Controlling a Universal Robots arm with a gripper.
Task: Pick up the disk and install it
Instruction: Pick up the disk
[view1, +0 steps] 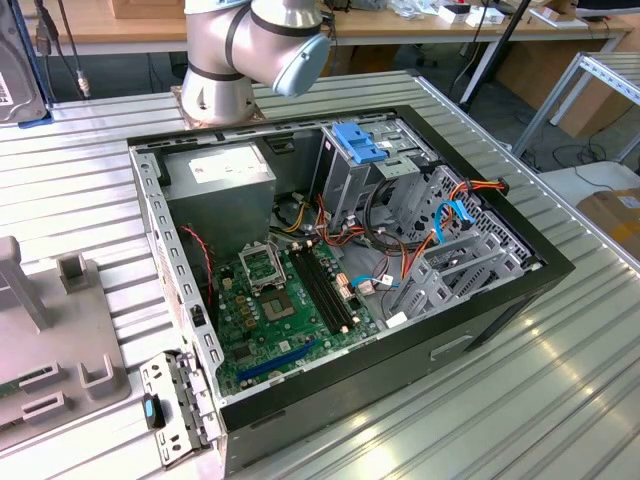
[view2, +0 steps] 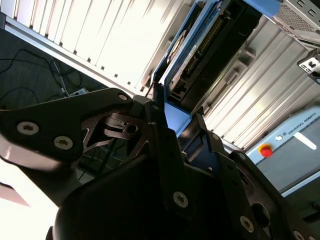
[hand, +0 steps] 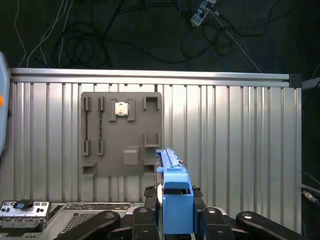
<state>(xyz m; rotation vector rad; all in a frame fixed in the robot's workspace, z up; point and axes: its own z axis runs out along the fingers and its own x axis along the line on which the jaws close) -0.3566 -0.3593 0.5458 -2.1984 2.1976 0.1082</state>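
A ribbed aluminium table (view1: 560, 380) with long straight grooves fills the exterior view. On it lies an open black computer case (view1: 400, 370), a boxy steel shell crowded with a green circuit board (view1: 280, 310), a grey power supply (view1: 220, 180), a blue bracket (view1: 357, 140) and orange and black wires. The table has bare grooved metal along the exterior view's right and lower edge.

The smooth silver arm (view1: 250, 50) rises behind the case at the top of the exterior view, with wooden desks (view1: 400, 25) beyond it. A flat matte grey plate (view1: 60, 330) with raised slots sits at the exterior view's left, well apart from the case. In the first wrist view the plate (hand: 122, 135) lies on the table, with dark floor and loose cables (hand: 100, 30) past the table's edge.

The disk (view1: 18, 80) is cut by the exterior view's upper left edge, clear of the case. In both wrist views the black gripper (hand: 175, 192) (view2: 177, 112) clamps the disk (hand: 177, 212) (view2: 210, 50) by its blue rails, 1 finger on each side.
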